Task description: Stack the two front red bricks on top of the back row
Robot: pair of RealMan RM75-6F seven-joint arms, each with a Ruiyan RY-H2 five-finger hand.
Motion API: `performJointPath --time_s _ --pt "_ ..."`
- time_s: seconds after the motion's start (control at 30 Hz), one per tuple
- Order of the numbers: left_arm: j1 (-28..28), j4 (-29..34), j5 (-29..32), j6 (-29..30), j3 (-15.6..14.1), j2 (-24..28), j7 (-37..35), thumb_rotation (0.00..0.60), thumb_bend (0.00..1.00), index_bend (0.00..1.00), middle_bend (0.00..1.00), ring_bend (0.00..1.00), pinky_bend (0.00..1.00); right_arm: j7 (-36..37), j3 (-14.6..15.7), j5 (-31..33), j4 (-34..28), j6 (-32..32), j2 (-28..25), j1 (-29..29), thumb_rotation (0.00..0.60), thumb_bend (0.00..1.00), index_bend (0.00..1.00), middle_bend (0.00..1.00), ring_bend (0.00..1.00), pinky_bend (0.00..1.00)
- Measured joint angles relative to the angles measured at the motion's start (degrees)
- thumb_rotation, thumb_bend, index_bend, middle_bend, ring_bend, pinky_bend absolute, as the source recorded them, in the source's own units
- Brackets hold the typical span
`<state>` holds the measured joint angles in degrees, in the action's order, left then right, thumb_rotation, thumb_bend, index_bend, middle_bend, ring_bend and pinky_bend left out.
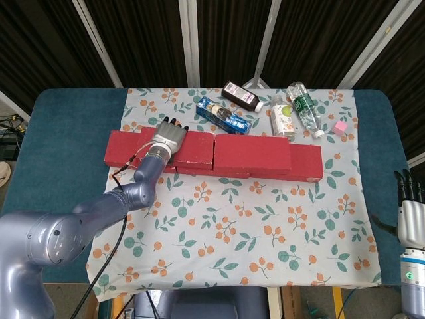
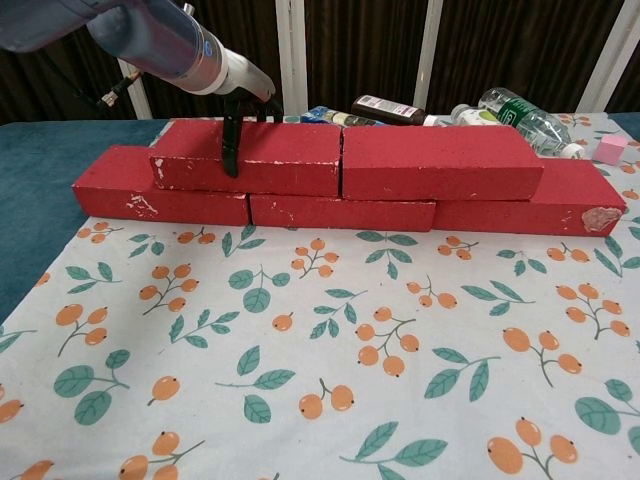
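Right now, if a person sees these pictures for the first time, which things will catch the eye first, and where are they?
The eye goes first to the red brick wall across the middle of the flowered cloth: three bricks below, two stacked on top. Next comes the left hand, gripping the upper left brick with fingers over its top and a thumb down its front. Behind the wall lie bottles and a small pink cube.

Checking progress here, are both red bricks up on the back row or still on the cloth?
On the back row: both upper bricks sit side by side atop it, the left hand resting on the left one.
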<state>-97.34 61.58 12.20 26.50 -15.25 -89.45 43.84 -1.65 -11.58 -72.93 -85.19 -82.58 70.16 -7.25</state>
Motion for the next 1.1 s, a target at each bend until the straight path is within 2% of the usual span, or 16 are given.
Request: performJointPath --time_s 0.2,0.47,1.1 --pt "-0.34 0.07 0.47 0.3 -0.48 0.01 0.21 0.6 0.0 0.05 0.09 0.0 0.04 -0.2 -0.08 0.15 -0.05 -0.02 0.09 0.01 0.6 0.19 0.04 0.01 0.04 0.0" --pt "-0.87 0.46 1.11 0.67 -1.0 0.26 0.69 0.6 0.0 0.0 0.01 0.0 0.04 -0.45 -0.21 0.43 -0.28 -0.01 0.08 0.06 0.6 0.2 0.04 0.01 0.04 0.0" --pt "-3.58 3.91 5.45 3.18 -2.76 2.42 4.22 0.6 0.0 0.0 0.0 0.0 0.04 -1.22 -0.25 0.88 -0.95 0.17 -0.23 0.2 0.6 0.2 0.04 0.01 0.04 0.0"
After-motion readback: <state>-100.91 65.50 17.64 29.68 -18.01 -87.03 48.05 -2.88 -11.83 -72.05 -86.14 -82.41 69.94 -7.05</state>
